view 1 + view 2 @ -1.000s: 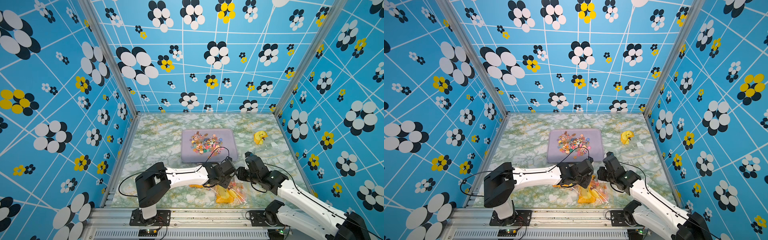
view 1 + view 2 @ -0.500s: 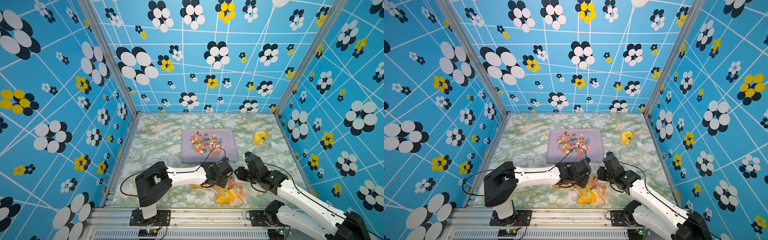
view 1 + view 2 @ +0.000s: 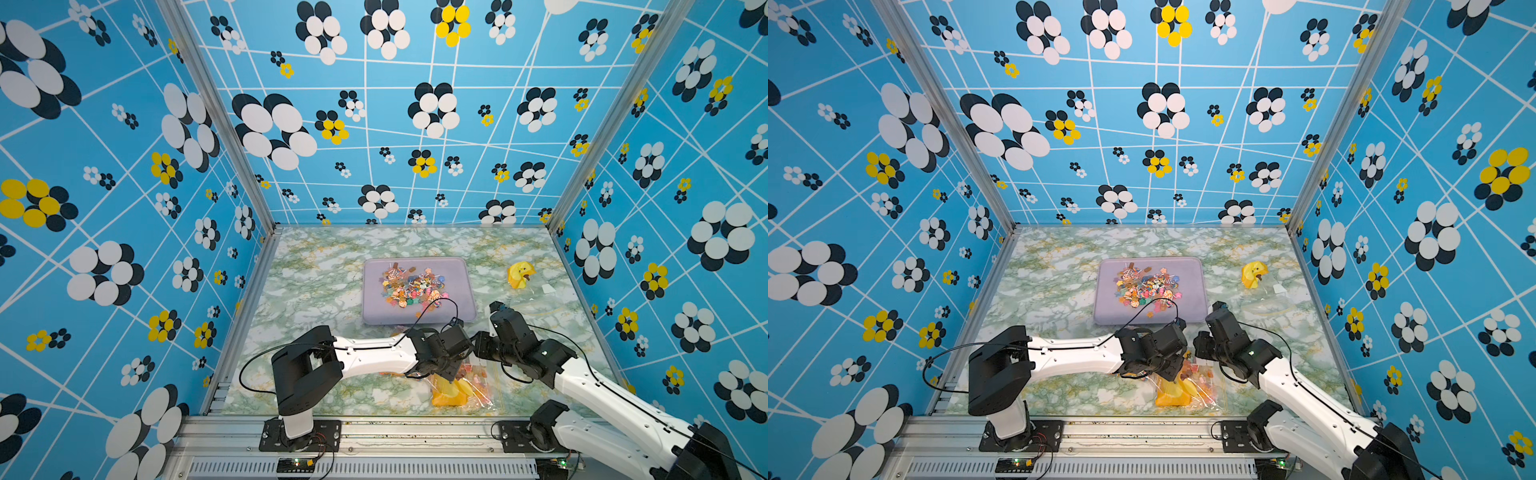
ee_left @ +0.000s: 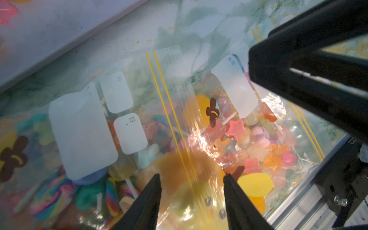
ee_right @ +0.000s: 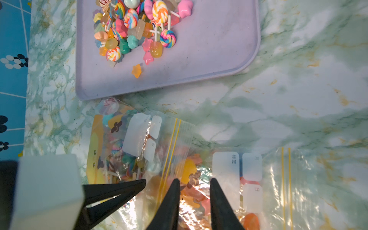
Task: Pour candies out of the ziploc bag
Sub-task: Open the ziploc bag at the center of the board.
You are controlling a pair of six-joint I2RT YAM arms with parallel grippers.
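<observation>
Two clear ziploc bags full of candies lie overlapping near the table's front edge. In the right wrist view one bag lies partly over the other. My left gripper is open, its jaws astride that bag's yellow zip strip. My right gripper points down onto the bags beside it, jaws a little apart over crinkled plastic; whether they pinch it does not show. A heap of loose candies lies on the lavender tray.
An empty clear ziploc bag with a yellow duck print lies crumpled at the back right. Patterned blue walls close three sides. The tray's near edge is just behind both wrists.
The left wrist has dipped slightly toward the bags and its jaws have opened wider. The right arm, the bags and the tray have not visibly moved.
</observation>
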